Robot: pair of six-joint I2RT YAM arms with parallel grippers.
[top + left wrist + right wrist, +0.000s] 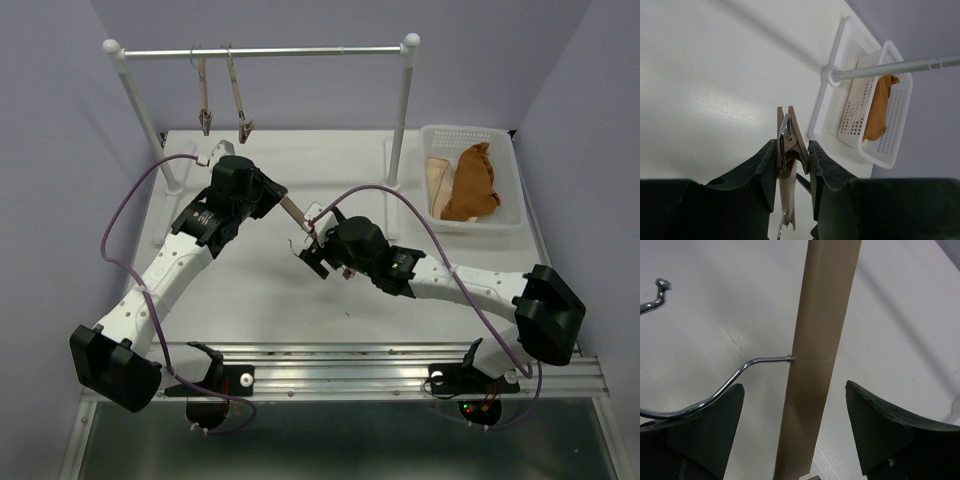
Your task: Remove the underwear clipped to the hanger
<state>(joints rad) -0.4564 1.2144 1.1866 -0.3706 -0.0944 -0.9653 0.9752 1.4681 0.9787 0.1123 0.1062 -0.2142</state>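
The hanger (293,212), a slim light-wood bar with a wire hook, is held low over the table between my two grippers. My left gripper (273,196) is shut on the clip (790,142) at one end of the bar; nothing hangs in that clip. My right gripper (309,250) is open, its jaws standing on either side of the wood bar (820,360) without touching it, with the wire hook (725,387) at its left. The rust-brown underwear (470,185) lies in the white basket (505,135) at the back right, also seen in the left wrist view (879,107).
A pale beige cloth (437,178) lies beside the underwear in the basket. A white rail (265,52) on two posts spans the back, with wooden clip hangers (222,100) hanging on its left part. The right post's foot (832,75) stands next to the basket.
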